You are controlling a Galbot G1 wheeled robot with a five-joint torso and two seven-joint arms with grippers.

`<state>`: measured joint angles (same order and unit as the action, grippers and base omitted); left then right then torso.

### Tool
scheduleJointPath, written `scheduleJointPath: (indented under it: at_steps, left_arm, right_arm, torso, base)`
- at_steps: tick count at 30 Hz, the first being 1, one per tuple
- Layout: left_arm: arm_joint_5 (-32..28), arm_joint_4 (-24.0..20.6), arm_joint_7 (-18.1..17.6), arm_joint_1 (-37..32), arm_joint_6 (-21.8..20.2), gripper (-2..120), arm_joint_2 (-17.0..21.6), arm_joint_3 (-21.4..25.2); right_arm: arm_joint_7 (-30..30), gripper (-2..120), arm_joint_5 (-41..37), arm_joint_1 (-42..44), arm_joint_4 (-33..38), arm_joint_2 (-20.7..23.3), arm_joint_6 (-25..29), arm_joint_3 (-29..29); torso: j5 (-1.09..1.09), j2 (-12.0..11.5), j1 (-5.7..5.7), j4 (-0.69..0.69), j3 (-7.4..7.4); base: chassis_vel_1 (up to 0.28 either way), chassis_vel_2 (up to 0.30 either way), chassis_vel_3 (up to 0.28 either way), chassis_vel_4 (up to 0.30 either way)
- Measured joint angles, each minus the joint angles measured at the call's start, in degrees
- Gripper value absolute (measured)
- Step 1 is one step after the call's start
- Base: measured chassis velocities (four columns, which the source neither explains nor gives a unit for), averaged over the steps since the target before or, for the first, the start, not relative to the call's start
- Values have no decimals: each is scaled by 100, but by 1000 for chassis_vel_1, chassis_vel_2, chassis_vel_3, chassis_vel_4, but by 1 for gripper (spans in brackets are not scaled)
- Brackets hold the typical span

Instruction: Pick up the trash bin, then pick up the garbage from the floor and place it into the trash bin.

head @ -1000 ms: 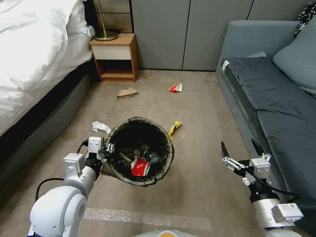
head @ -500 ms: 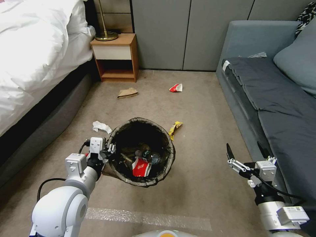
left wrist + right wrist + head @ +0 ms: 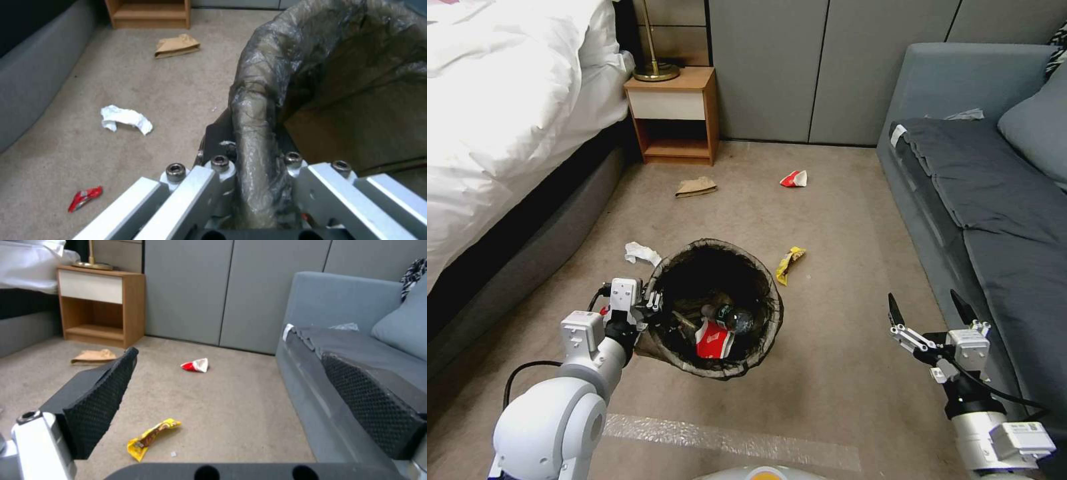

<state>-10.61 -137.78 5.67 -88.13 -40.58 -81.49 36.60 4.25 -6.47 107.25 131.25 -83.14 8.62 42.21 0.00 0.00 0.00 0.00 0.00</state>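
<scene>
The trash bin [image 3: 712, 243], lined with a dark bag, hangs in front of me, and my left gripper [image 3: 652, 308] is shut on its near-left rim. In the left wrist view the left gripper [image 3: 254, 160] pinches the liner-covered rim [image 3: 256, 110]. Inside the bin lie a red-and-white wrapper [image 3: 712, 337] and a bottle [image 3: 732, 316]. Garbage on the carpet: white tissue [image 3: 642, 253], yellow snack bag [image 3: 789, 264], brown paper [image 3: 696, 187], another red-and-white wrapper [image 3: 794, 179], and a slim red wrapper [image 3: 84, 198]. My right gripper [image 3: 927, 308] hovers open and empty at the lower right, beside the sofa.
A bed with a white duvet [image 3: 500, 113] runs along the left. A wooden nightstand [image 3: 675, 117] stands at the back wall. The grey sofa [image 3: 987, 193] lines the right side, close to my right arm. Open carpet [image 3: 840, 220] lies between them.
The whole picture has shifted slightly right, so the camera moved. My right gripper has sunk lower and a little right in the view, still open. The left gripper keeps its hold on the bin.
</scene>
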Motion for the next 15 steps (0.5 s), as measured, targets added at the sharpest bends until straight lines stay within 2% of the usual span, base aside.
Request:
scheduleJointPath:
  at_steps: [15]
  left_arm:
    - [-28,26,7,8,45,3,22,19]
  right_arm:
    - [-3,100,16,-21,-11,-58,-58,-76]
  torso:
    - [0,0,0,0,0]
  base:
    - [0,0,0,0]
